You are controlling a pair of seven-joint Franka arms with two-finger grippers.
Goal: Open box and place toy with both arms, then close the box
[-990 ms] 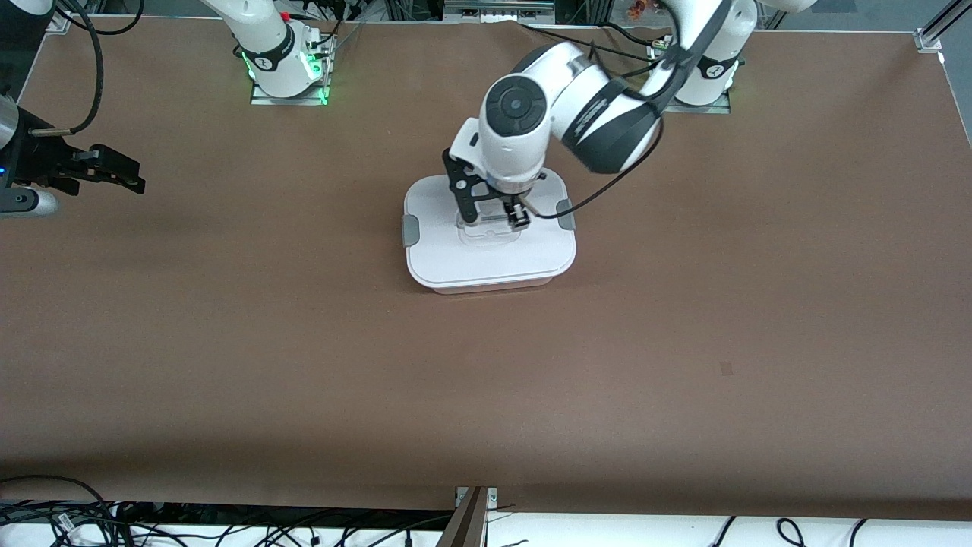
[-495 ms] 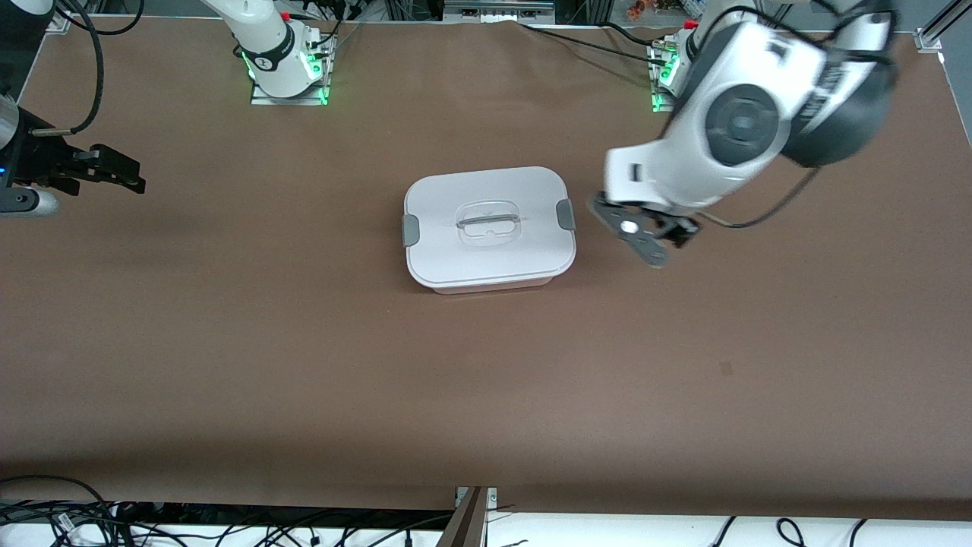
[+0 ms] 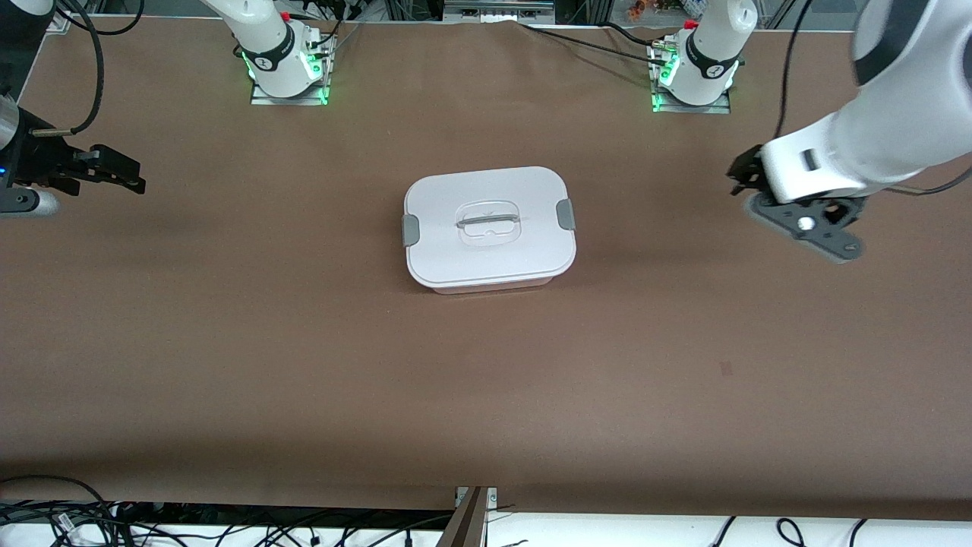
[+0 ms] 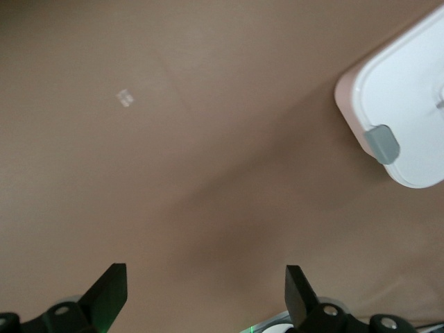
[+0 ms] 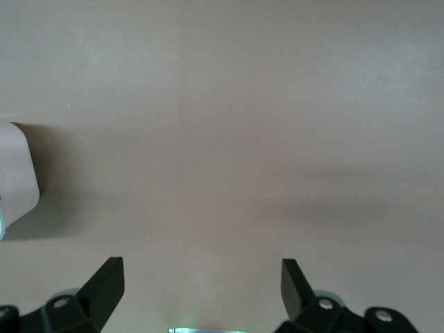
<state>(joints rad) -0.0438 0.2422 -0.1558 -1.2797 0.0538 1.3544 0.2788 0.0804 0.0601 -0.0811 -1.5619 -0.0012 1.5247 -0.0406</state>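
Presently, the left gripper point(image 3: 740, 178) is held in the air over bare table toward the left arm's end, well apart from the box point(image 3: 488, 228). Its fingers point(image 4: 111, 291) are spread wide in the left wrist view, with nothing between them. Only brown surface is seen under them, together with one corner of the box and one grey clip point(image 4: 383, 143).

The right gripper point(image 3: 114, 171) is positioned over the table edge at the right arm's end, where that arm waits. Its fingers point(image 5: 107, 284) are likewise parted, and nothing is gripped. A small part of the box wall point(image 5: 17, 180) is seen at the margin of the right wrist view.

The box is located near the middle of the table point(image 3: 304, 365), somewhat closer to the edge where the arm bases stand than to the edge nearest the front camera. Its white lid is seated on the tub, with one grey clip point(image 3: 410, 229) at each short side and a recessed handle point(image 3: 489, 222) at the centre. The toy is not visible in any view.

The table is covered with a plain brown sheet. Green lights are lit at both arm bases point(image 3: 285, 72). Loose black cables point(image 3: 68, 516) are gathered below the edge nearest the front camera, and further cables lie along the bases' edge.
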